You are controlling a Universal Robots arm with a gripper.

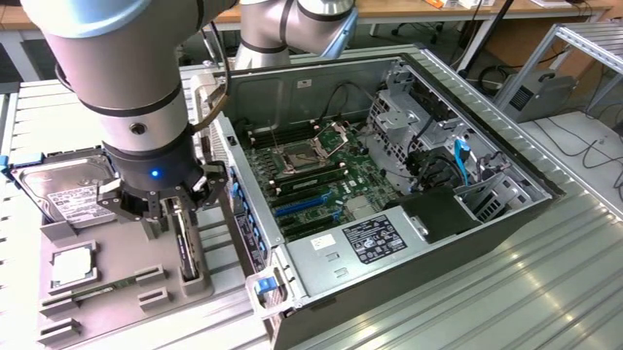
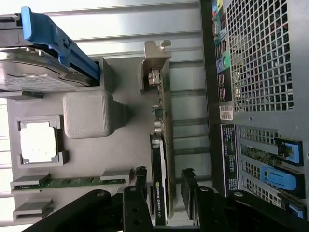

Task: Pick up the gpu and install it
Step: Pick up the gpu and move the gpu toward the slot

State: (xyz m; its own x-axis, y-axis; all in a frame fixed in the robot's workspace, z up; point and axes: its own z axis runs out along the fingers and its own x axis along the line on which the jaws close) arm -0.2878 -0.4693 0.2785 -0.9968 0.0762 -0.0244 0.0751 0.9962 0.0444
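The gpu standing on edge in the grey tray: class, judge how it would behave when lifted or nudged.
Probably stiff: the gpu is a flat board with a metal bracket. Likely to tip if nudged sideways, being thin and on edge. Exposed components suggest fragility.

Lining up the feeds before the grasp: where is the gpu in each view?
Exterior view: gpu stands on edge in the gray tray at the exterior view's left, under the gripper.
Wrist view: gpu runs between the gripper's fingers, beside the case.
Shared landmark: silver processor in the tray.

Grey arm (image 1: 117, 65), black jaws, blue light (image 1: 154, 173)
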